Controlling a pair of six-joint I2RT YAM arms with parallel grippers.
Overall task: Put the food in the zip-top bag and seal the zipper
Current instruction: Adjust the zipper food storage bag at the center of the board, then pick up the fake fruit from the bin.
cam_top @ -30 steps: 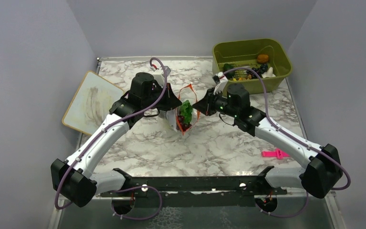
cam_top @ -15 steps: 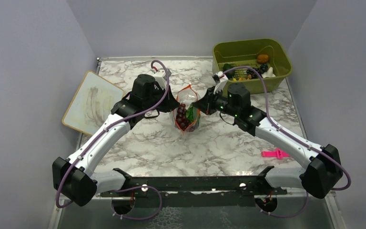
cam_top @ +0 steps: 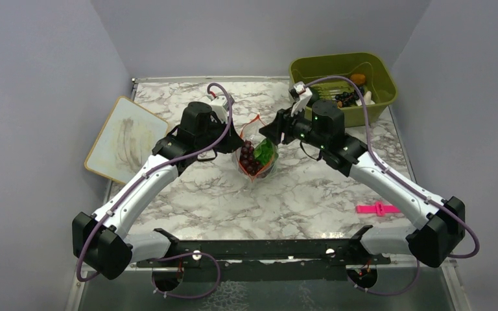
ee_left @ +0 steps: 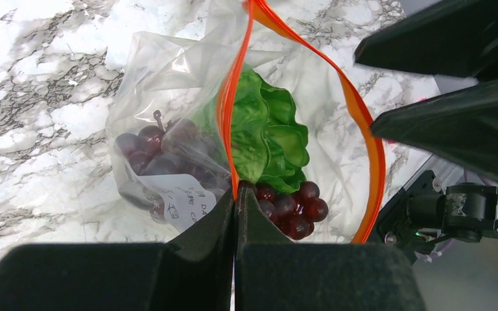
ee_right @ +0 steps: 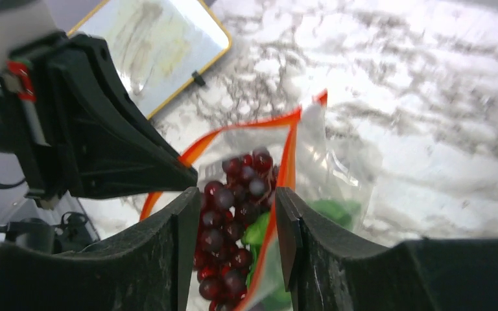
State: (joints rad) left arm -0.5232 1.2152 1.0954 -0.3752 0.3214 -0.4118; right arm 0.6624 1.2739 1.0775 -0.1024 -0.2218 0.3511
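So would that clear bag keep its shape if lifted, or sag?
Probably sag: the zip-top bag is thin, creased film. Likely bottom-heavy too, with grapes and lettuce pooled inside. It looks glossy, so possibly slippery.

The bag (cam_top: 257, 155), clear and floppy, stands mouth-up to the left of the bin (cam_top: 327, 65) and nearer than it. Its zipper (ee_left: 363, 129), a narrow orange-red strip, is unsealed, and its two sides bow apart into a wide loop. Inside lie a leafy green lettuce (ee_left: 269, 139) and dark purple grapes (ee_left: 295, 204), touching each other at the bag's bottom. An orange piece (cam_top: 358, 79) and a few other small foods lie in the bin.
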